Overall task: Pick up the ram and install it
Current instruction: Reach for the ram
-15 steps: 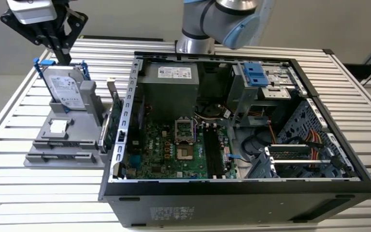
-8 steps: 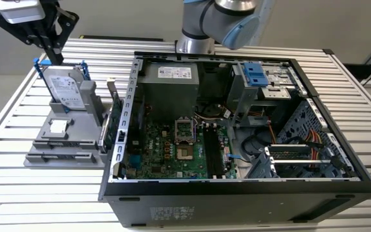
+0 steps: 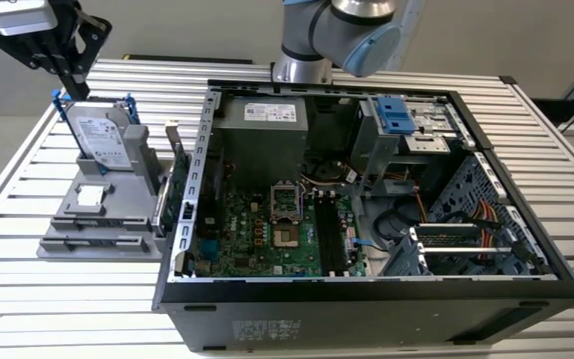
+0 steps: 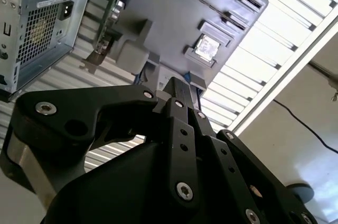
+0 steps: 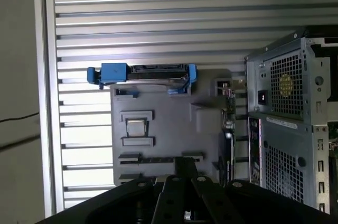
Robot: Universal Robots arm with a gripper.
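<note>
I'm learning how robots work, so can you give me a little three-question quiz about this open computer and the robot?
1. True or false: the black metal computer case lies open, showing its green motherboard.
2. Which thing is the black tool nearest to? A) the silver hard drive with the blue-edged frame B) the motherboard C) a red cup
3. Fill in: in the exterior view, the grey plastic stand sits on the case's ____ side.
Key: 1 true; 2 A; 3 left.
</note>
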